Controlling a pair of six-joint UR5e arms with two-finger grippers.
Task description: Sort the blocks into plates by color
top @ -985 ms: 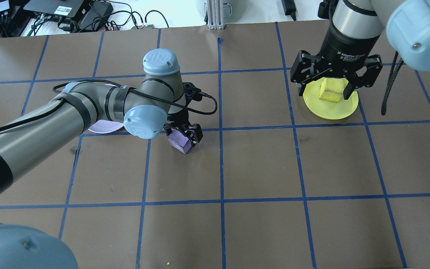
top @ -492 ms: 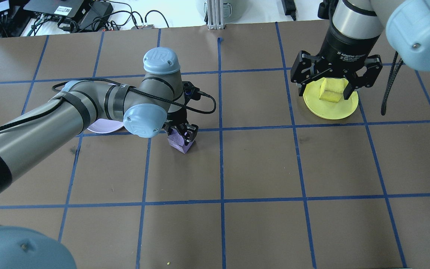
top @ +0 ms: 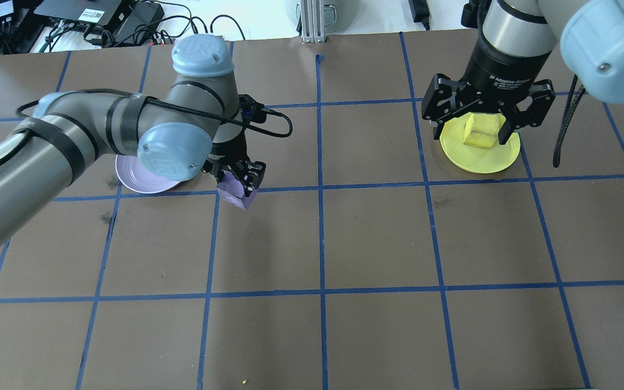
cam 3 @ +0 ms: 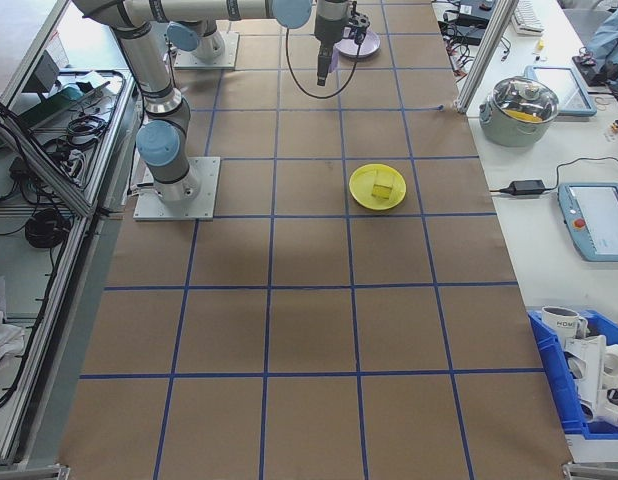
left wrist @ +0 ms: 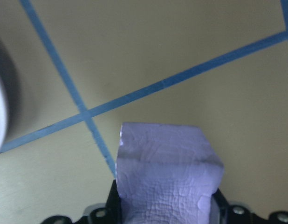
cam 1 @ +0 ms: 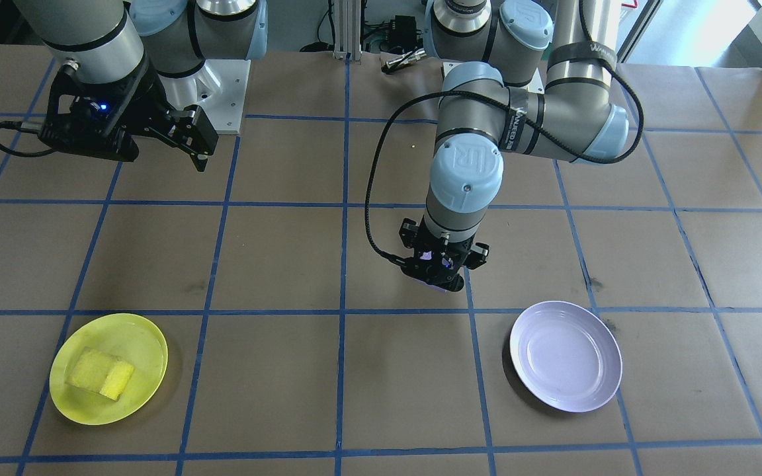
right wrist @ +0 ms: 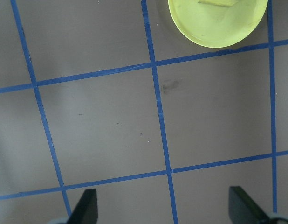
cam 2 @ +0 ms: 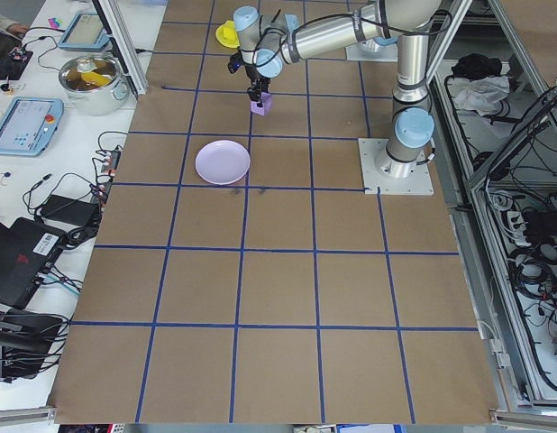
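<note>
— Where's the purple block (top: 234,190) right now?

— Clamped in the jaws of the left gripper (top: 239,181), lifted clear of the surface (top: 377,233). It hangs just beside the lavender plate (top: 141,179), on that plate's right as seen from behind the robot, over a crossing of the blue tape lines (left wrist: 90,114). From the wrist camera the block fills the lower middle, with the plate's rim only a sliver at the left edge.

— And the lavender plate itself?

— Nothing lies in it; across the table it shows as a glossy bare dish (cam 1: 566,356).

— What about the yellow side?

— The yellow block (top: 479,135) lies inside the yellow plate (top: 480,157), at the far right of the surface. The right gripper (top: 484,122) hangs high on the robot's side of it with jaws wide apart, touching neither. Its wrist camera shows both fingertips (right wrist: 85,205) spread at the bottom corners and the plate at the top edge.

— Anything else nearby?

— A pot (cam 2: 91,77) and tablets on the side bench.
</note>
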